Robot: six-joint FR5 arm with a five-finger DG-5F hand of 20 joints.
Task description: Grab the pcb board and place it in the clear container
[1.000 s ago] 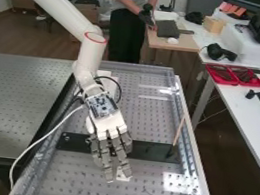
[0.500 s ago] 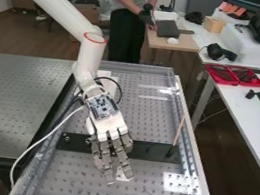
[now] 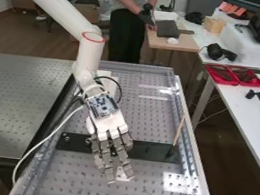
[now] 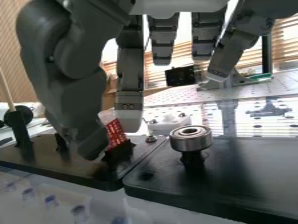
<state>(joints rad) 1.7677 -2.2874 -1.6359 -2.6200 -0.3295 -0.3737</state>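
Red pcb board [image 4: 115, 132] partly hidden behind the straight-fingered, unclenched robot hand [image 3: 110, 125]

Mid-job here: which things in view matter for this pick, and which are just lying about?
For the job:
hand
red circuit board, upright on the black plate
clear container: I can't pin it down

Just lying about:
metal ring on its post
thin slanted stick
red trays
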